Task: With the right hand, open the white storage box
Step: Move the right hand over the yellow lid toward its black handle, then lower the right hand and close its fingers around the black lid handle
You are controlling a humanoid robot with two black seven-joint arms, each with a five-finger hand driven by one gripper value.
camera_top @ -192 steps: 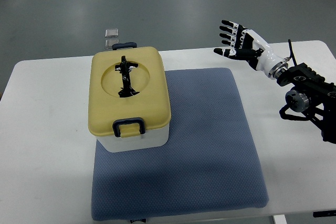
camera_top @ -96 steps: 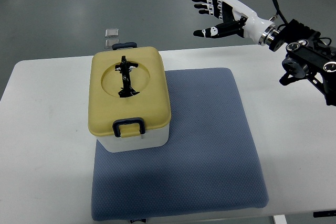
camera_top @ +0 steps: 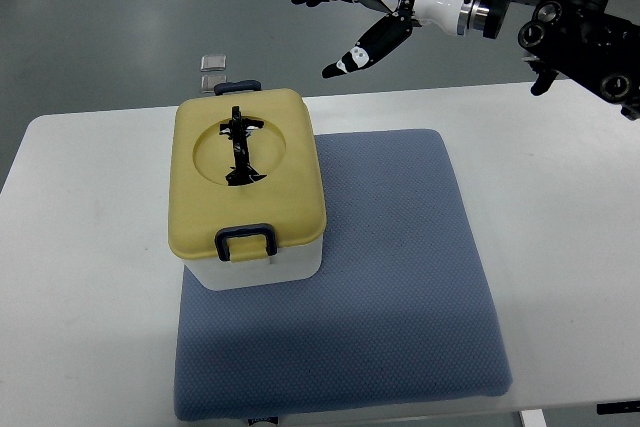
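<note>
1. Grey floor lay beyond a white table, on which a blue-grey mat was spread.
2. Right hand hung in the air beyond the table's far edge, fingers spread and extended leftward, thumb dropped below them, holding nothing. Its arm entered from the upper right.
3. Left hand was not in view.
4. White storage box stood on the mat's far-left part, its yellow lid fully seated. The hand was well apart from it, up and to the right of the lid's far edge.
5. Dark blue latch sat closed at the near side; a second latch showed at the far side. A black handle lay folded in the lid's round recess.
6. Two small metal squares lay on the floor behind the box.
7. Judged risk: both latches appeared engaged, so lifting the lid first would likely drag the whole box. Releasing only the far latch could tilt or jam the lid. A fast descent could shove the box off the mat's left edge.
</note>
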